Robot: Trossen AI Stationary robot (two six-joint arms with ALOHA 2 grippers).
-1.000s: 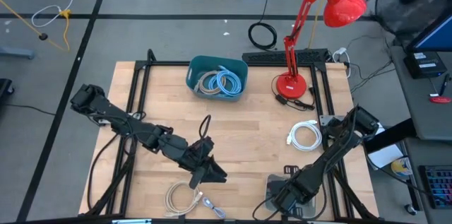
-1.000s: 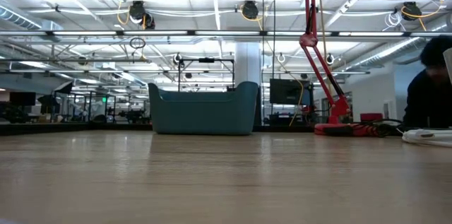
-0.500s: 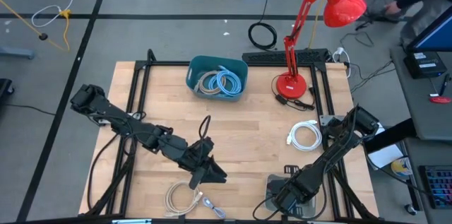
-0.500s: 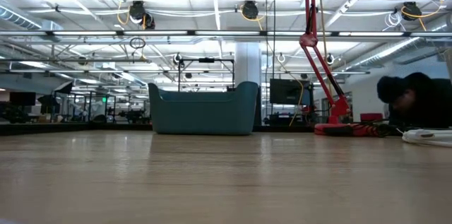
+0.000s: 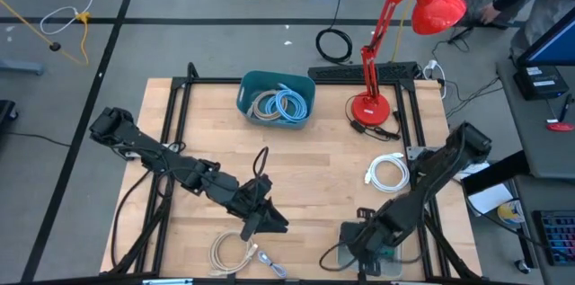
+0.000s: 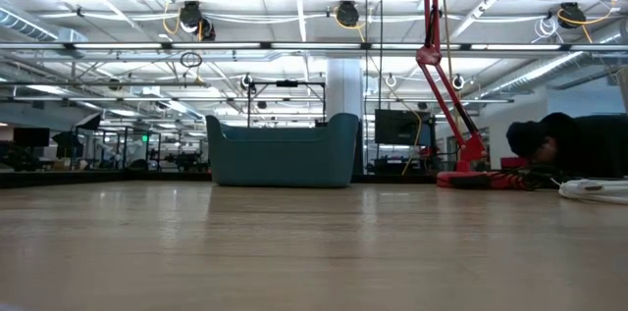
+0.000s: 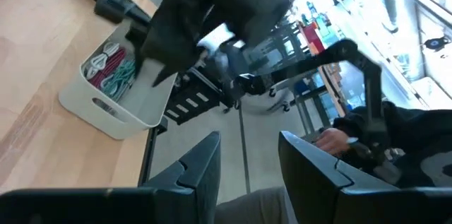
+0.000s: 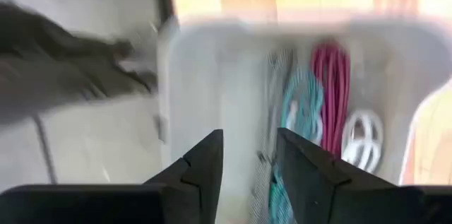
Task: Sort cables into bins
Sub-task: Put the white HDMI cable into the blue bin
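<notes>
A dark teal tub (image 5: 277, 96) at the far middle holds light blue and beige coils; it also shows in the low view (image 6: 283, 151). A pale grey tray (image 5: 396, 256) at the near right holds maroon, teal, grey and white pieces (image 8: 316, 111); it also shows in the left wrist view (image 7: 113, 93). A white coil (image 5: 388, 173) lies on the table at the right. A beige coil (image 5: 230, 253) lies at the near edge. My left gripper (image 5: 277, 223) (image 7: 247, 160) is open and empty, just beyond the beige coil. My right gripper (image 5: 355, 247) (image 8: 247, 157) is open and empty above the tray.
A red desk lamp (image 5: 370, 105) stands at the far right with its black cord beside it. A black coiled cord (image 5: 334, 45) lies on the floor beyond the table. A black frame (image 5: 180, 96) borders the table. A person (image 6: 569, 144) is beyond the right edge.
My right arm has moved: its elbow has swung out toward the far right, and its gripper has gone a little toward the table's left over the pale grey tray. The person beyond the table has moved.
</notes>
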